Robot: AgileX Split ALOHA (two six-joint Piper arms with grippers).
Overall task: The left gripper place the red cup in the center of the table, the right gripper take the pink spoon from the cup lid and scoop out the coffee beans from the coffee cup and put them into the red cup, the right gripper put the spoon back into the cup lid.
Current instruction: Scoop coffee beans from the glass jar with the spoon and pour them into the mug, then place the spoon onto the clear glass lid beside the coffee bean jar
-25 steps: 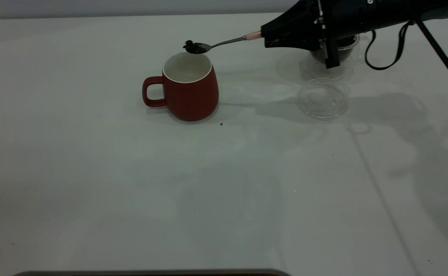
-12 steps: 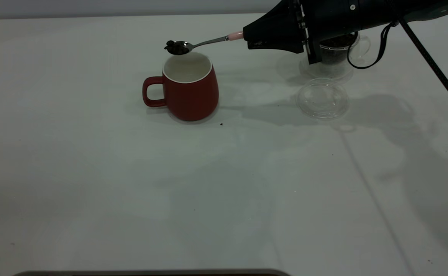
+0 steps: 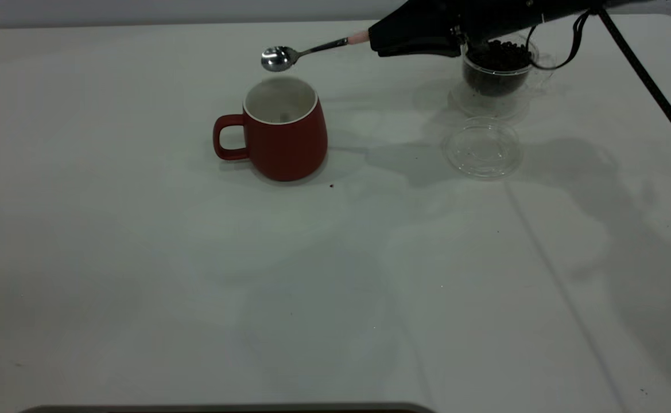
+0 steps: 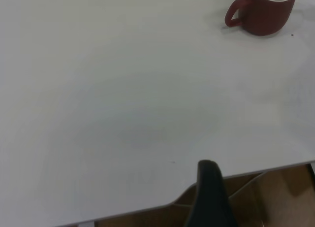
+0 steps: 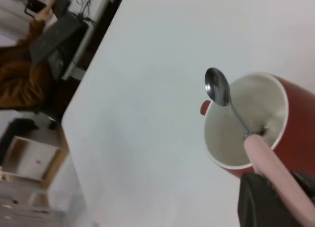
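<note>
The right gripper [image 3: 378,41] fingers hold the pink spoon [image 3: 306,53] above the red cup [image 3: 280,131]; only the right wrist view shows beans inside the cup.

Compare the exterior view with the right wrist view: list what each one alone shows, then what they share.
Only the exterior view shows the coffee cup of beans, the clear cup lid in front of it, and a stray bean on the table. Only the right wrist view takes in clutter past the table's edge. Both show the right gripper holding the emptied pink spoon above the red cup.
</note>
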